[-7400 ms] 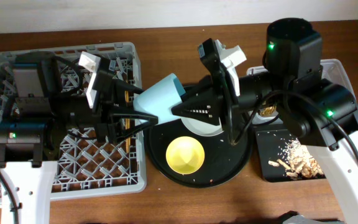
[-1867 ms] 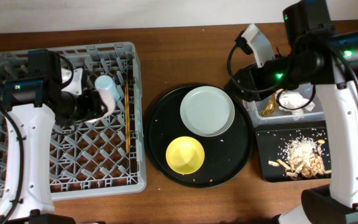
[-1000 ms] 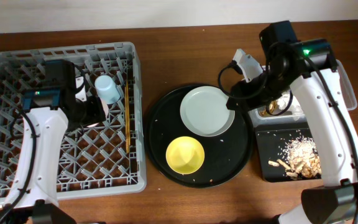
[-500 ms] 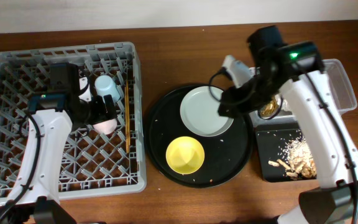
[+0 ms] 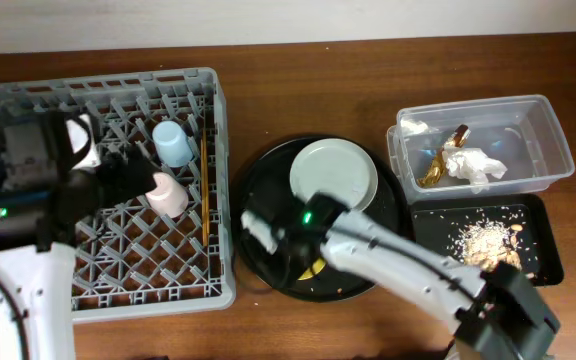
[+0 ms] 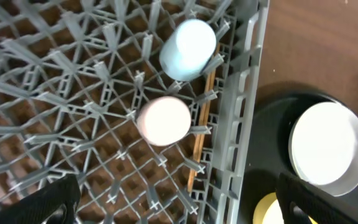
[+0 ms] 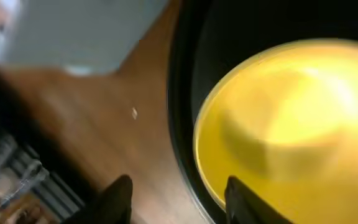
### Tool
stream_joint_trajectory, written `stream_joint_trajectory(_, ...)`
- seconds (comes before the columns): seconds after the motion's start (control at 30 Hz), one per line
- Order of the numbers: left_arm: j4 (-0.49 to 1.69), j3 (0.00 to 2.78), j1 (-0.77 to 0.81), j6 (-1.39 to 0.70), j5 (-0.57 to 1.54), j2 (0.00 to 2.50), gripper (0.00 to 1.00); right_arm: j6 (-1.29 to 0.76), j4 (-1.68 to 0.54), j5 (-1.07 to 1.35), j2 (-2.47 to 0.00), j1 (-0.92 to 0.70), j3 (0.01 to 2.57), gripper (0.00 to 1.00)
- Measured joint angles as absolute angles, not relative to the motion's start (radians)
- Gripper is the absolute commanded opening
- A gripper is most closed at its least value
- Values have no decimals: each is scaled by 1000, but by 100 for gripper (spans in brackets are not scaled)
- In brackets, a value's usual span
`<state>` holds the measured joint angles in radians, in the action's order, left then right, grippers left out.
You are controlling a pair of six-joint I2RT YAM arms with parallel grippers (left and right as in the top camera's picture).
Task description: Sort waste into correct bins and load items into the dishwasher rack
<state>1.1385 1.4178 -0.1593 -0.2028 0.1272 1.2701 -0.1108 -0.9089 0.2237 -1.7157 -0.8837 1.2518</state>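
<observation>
Inside the rack (image 5: 28, 290): blue cup (image 5: 171, 143), pink cup (image 5: 167, 194), chopsticks (image 5: 204, 190); bowl (image 7: 278, 118), plate (image 5: 334, 178) wait right of it. Left gripper (image 6: 179, 208) wide, empty; right gripper (image 7: 179, 199) parted, probably empty.

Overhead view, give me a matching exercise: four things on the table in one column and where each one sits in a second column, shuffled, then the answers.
Column one
1. pink cup
2. plate
3. foil wrapper
4. food scraps

Column two
A. in the clear tub
B. in the dishwasher rack
C. in the shallow black rectangular tray
D. on the round black tray

Pairs: 1-B, 2-D, 3-A, 4-C
</observation>
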Motion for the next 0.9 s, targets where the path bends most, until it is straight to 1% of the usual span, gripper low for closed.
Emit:
stream_joint_trajectory(0.1,1160,1418,-165,-204,127,1258,99,-141,-794,117,-1716,-954,1166,43)
stream_joint_trajectory(0.17,1161,1418,-165,-203,127,1259,99,-152,-779,59,-1716,-982,1145,41)
stream_joint_trajectory(0.4,1184,1418,-165,-204,127,1259,99,-162,-768,-20,-1716,-987,1141,41)
stream_joint_trajectory(0.43,1189,1418,-165,-204,128,1259,97,-162,-763,-25,-1716,-987,1141,41)
stream_joint_trajectory(0.47,1195,1418,-165,-204,131,1259,91,-166,-761,-29,-1716,-987,1142,41)
stream_joint_trajectory(0.5,1201,1418,-163,-203,140,1259,89,-174,-765,-30,-1716,-986,1143,42)
stream_joint_trajectory(0.53,1208,1418,-160,-203,155,1259,84,-181,-780,-30,-1714,-981,1149,42)
stream_joint_trajectory(0.57,1214,1418,-149,-199,173,1259,83,-187,-799,-30,-1707,-974,1159,43)
stream_joint_trajectory(0.67,1225,1418,-56,-195,221,1259,76,-209,-895,-29,-1635,-888,1244,46)
stream_joint_trajectory(0.73,1225,1418,34,-192,239,1259,75,-218,-952,-29,-1571,-792,1303,47)
stream_joint_trajectory(0.8,1215,1418,182,-198,238,1259,75,-226,-1011,-32,-1477,-638,1372,52)
stream_joint_trajectory(0.83,1207,1417,251,-205,234,1261,75,-229,-1043,-34,-1435,-560,1398,66)
stream_joint_trajectory(0.87,1187,1415,358,-220,218,1266,75,-235,-1103,-38,-1372,-442,1435,78)
stream_joint_trajectory(0.9,1180,1411,413,-233,208,1271,75,-241,-1122,-37,-1345,-382,1446,90)
